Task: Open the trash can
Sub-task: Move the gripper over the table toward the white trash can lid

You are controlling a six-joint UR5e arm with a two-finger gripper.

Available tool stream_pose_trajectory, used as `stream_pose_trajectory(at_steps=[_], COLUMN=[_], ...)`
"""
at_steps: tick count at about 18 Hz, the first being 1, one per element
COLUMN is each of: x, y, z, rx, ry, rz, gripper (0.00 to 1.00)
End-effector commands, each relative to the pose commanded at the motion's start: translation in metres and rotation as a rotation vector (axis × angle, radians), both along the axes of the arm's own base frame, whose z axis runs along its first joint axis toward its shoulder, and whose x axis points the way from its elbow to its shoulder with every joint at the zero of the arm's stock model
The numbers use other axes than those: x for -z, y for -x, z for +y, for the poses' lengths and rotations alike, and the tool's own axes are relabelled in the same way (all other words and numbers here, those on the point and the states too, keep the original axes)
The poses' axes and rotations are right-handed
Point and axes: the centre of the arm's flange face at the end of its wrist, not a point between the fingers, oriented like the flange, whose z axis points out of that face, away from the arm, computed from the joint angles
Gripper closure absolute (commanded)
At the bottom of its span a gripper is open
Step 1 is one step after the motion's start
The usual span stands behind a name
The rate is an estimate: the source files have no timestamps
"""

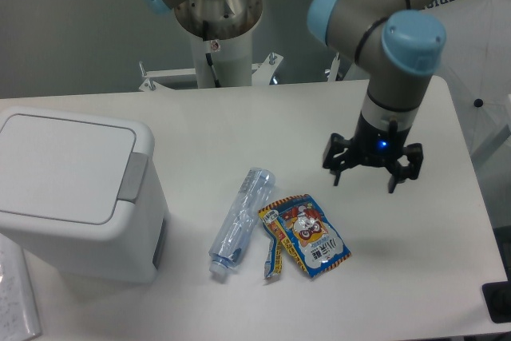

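Trash can (76,193): we see a big white bin with rounded corners at the left of the frame, on the white table (239,125). Its flat lid is down, so in our judgement the opening has not begun.

Push tab (133,176): a grey strip on the right edge of the lid, facing the middle of the frame. We take it to be the release.

Gripper (373,172): at the right of centre, hanging above the table with its two fingers spread wide. It is released, holds nothing and touches nothing. It is well apart from the trash can.

Clutter between: a clear plastic bottle (242,219) lies on its side at lower centre, and a colourful snack packet (307,234) lies just beside it on the right. Both sit between the gripper and the trash can.

Step in hand: we judge this to be the approach toward the tab.

Doing it well: we would travel high enough to pass over the bottle and packet, then come down squarely on the grey tab. One fingertip, or both fingers brought together, should press straight down on it. Pressing the lid panel instead may do nothing.

Risk: a low path could knock the bottle and send it rolling.
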Motion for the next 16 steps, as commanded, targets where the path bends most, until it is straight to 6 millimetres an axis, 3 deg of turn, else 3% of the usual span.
stream_pose_trajectory(at_steps=[1,3,7,10,16], x=[-0.004,-0.035,-0.064,-0.065,-0.067], y=[-0.01,-0.03,-0.072,-0.108,-0.128], z=[0.009,0.012,0.03,0.052,0.065], rx=[0.007,-0.027,-0.043,0.015,0.051], ry=[-0.031,-0.096,-0.141,-0.14,-0.147], rz=[-0.02,-0.034,-0.055,-0.063,-0.073], gripper=[0.0,0.0,0.0,0.0,0.0])
